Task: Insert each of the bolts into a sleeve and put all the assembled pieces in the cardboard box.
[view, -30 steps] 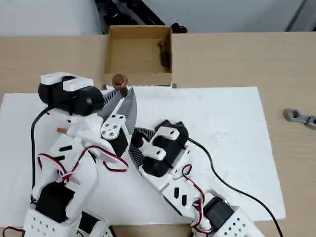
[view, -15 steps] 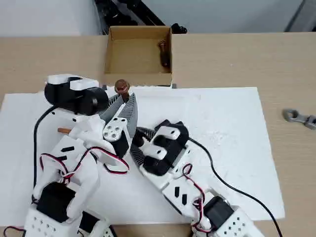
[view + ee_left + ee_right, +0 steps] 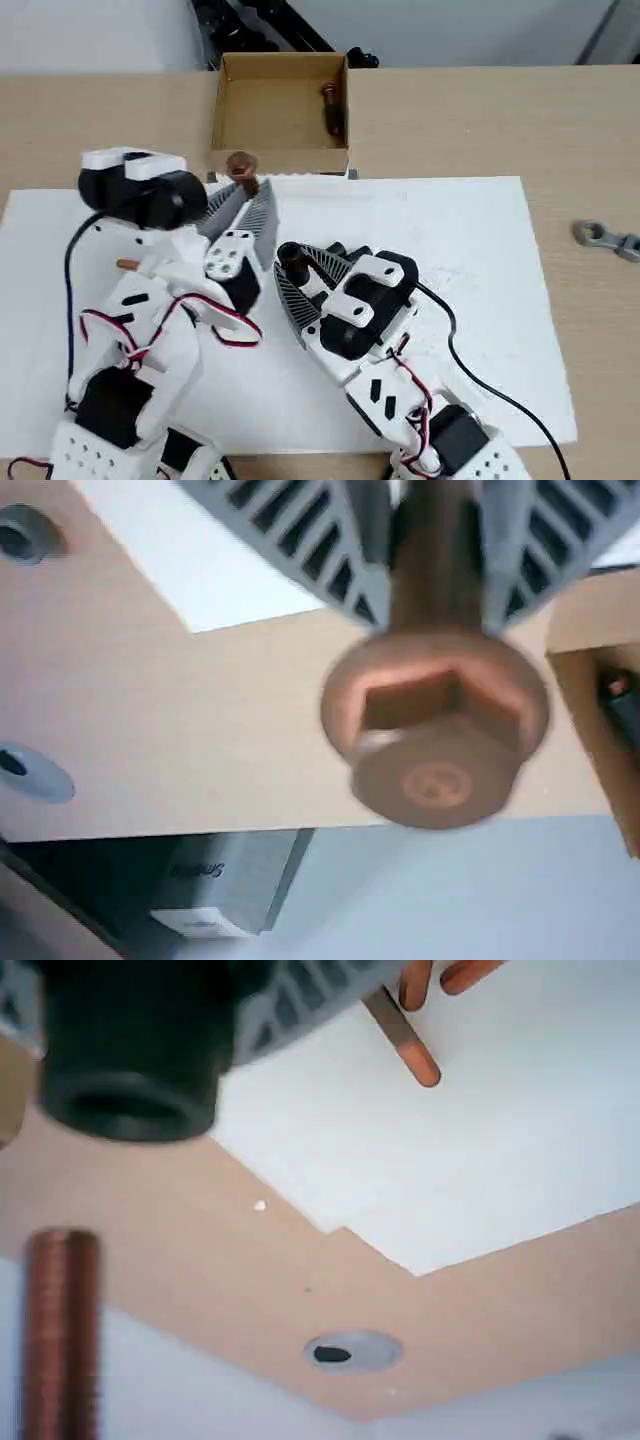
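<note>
Just short of the cardboard box (image 3: 270, 100) | left fingers (image 3: 262, 212) clenched on bolt (image 3: 241, 165), head up | right fingers (image 3: 291, 300) gripping sleeve (image 3: 292, 255) alongside, likely for mating | one assembled piece (image 3: 332, 108) already boxed

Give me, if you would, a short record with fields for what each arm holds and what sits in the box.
left gripper: shut on a copper bolt, its head near the front wall of the cardboard box
right gripper: shut on a black sleeve, above the white sheet
in box: one assembled piece, against a side wall
loose: copper pin on the sheet
</note>
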Action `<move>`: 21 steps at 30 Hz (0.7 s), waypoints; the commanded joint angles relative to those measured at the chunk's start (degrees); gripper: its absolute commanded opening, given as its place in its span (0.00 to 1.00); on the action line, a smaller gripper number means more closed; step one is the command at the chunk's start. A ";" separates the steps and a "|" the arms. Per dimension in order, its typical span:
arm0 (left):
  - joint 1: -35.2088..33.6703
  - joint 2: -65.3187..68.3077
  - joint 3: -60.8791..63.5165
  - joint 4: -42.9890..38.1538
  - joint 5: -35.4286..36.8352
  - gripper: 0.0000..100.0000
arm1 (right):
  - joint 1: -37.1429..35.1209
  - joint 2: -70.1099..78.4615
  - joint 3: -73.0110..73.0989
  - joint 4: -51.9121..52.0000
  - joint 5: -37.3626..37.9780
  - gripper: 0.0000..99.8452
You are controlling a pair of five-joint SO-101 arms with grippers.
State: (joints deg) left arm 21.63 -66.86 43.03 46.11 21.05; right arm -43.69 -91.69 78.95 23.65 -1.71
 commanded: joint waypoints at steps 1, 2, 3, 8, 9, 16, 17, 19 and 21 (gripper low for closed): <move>0.62 0.18 -0.22 -2.37 0.35 0.01 | -1.54 0.57 -1.76 -0.13 -0.53 0.00; 0.62 0.18 -0.22 -2.37 0.35 0.01 | -2.51 0.84 -1.76 -0.13 -0.44 0.00; 0.62 0.18 -0.22 -2.37 0.35 0.01 | -3.12 1.01 -1.76 -0.13 -0.44 0.00; 0.62 0.18 -0.04 -1.49 0.35 0.01 | -3.56 1.19 -1.76 -0.13 -0.44 0.00; 0.62 0.18 -0.13 -1.14 0.35 0.01 | -3.56 1.19 -1.76 -0.13 -0.44 0.00; 0.44 0.18 -0.13 1.41 0.26 0.01 | -3.56 1.19 -1.67 -0.04 -0.35 0.00; 0.44 0.18 -0.13 1.41 0.18 0.01 | -3.47 1.19 -1.67 -0.04 -0.35 0.00; 0.44 0.44 0.04 1.41 0.18 0.01 | -3.47 1.19 -1.67 -0.04 -0.35 0.00; 0.44 1.76 -0.04 1.32 0.18 0.01 | -3.47 1.19 -1.67 -0.04 -0.35 0.00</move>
State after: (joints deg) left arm 21.98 -66.42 43.38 47.52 21.05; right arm -46.77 -90.73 78.95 23.65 -1.71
